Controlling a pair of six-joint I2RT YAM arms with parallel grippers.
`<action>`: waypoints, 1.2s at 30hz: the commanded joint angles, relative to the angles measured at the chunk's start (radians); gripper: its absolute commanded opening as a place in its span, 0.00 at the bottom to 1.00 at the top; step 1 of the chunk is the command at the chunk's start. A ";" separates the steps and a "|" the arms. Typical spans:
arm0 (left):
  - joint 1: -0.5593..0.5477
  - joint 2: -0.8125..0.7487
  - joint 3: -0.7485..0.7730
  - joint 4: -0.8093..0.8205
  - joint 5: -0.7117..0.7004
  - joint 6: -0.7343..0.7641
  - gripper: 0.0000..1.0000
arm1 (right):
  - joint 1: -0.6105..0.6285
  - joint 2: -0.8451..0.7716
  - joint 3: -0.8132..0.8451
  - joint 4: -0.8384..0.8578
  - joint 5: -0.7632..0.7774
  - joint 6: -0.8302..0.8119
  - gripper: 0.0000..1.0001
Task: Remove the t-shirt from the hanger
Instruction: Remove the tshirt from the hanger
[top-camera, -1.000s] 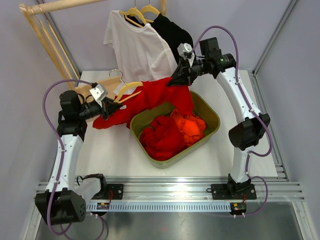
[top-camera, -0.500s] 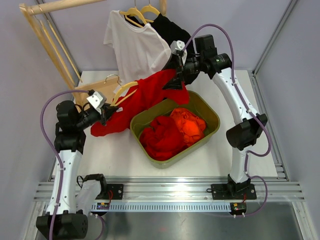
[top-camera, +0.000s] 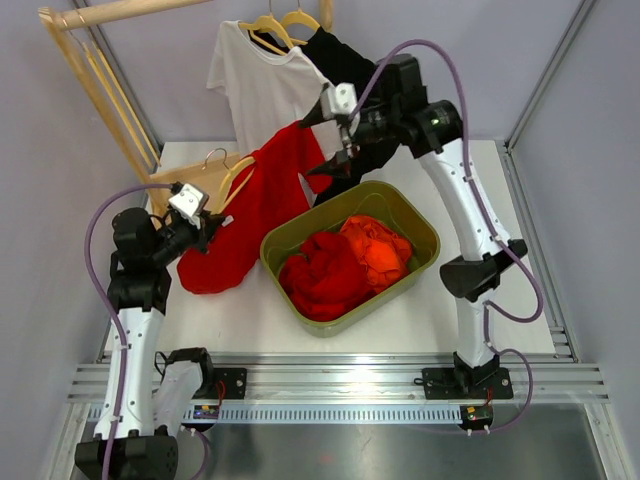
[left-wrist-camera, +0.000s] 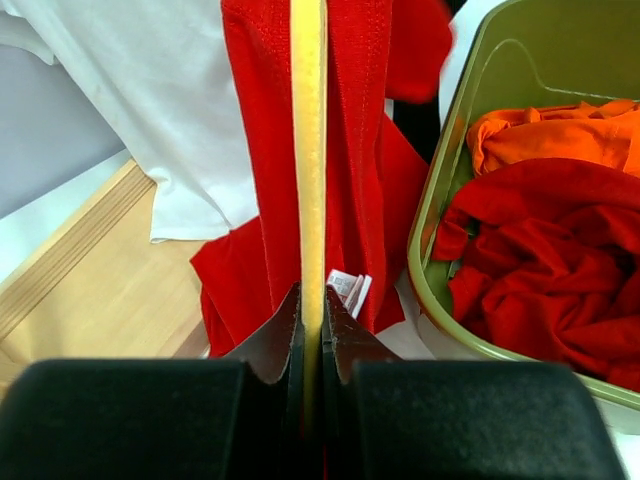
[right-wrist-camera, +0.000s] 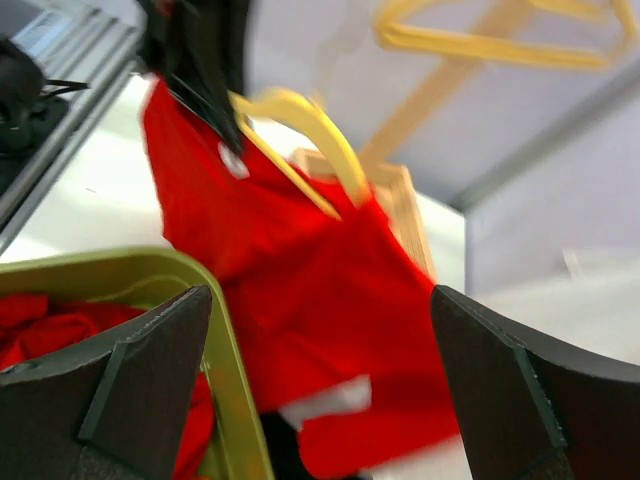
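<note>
Green bin (top-camera: 405, 208) sits mid-tabletop (top-camera: 400, 320), tilted corner-on to the arms. Inside it are a rumpled red heap (top-camera: 325, 275) on the near-left side and an orange garment (top-camera: 375, 248) bunched toward the far-right, both below the rim. Red t-shirt (top-camera: 255, 210) is outside the bin, along its left side. The lower hem is spread on the tabletop and the upper part is lifted toward the back, with one edge lying close to the bin's left rim. The shirt is on the yellow hanger (top-camera: 235, 180). In the left wrist view the hanger's arm (left-wrist-camera: 308, 150) runs straight up the middle of the red cloth (left-wrist-camera: 360, 150), a white label showing near the bottom. Left hand (top-camera: 205, 230) is clamped tight on that hanger arm, the fingers pressed to either side of it (left-wrist-camera: 311, 300). Right hand (top-camera: 330, 150) hangs over the bin's far-left corner with its fingers spread wide, nothing between them (right-wrist-camera: 320, 380). The shirt's raised corner sits right by it, but that wrist view is blurred, so I cannot tell whether cloth touches a finger. Behind, a white tee (top-camera: 265, 90) and a black tee (top-camera: 345, 60) hang on yellow hangers. The right arm crosses in front of the black one. Wooden rack (top-camera: 90, 70) stands at far left. A pale wood board (top-camera: 195, 178) lies on the tabletop under the hanger's hook end, partly covered by the shirt.
</note>
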 joint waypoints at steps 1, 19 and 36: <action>0.002 -0.025 -0.006 0.054 -0.009 -0.010 0.00 | 0.174 0.023 0.021 -0.100 0.126 -0.190 0.98; -0.027 -0.091 -0.065 0.043 0.089 0.145 0.00 | 0.293 0.102 0.007 -0.001 0.245 -0.208 0.77; -0.076 -0.008 0.073 -0.058 0.017 0.344 0.00 | 0.322 0.090 -0.044 -0.115 0.299 -0.327 0.43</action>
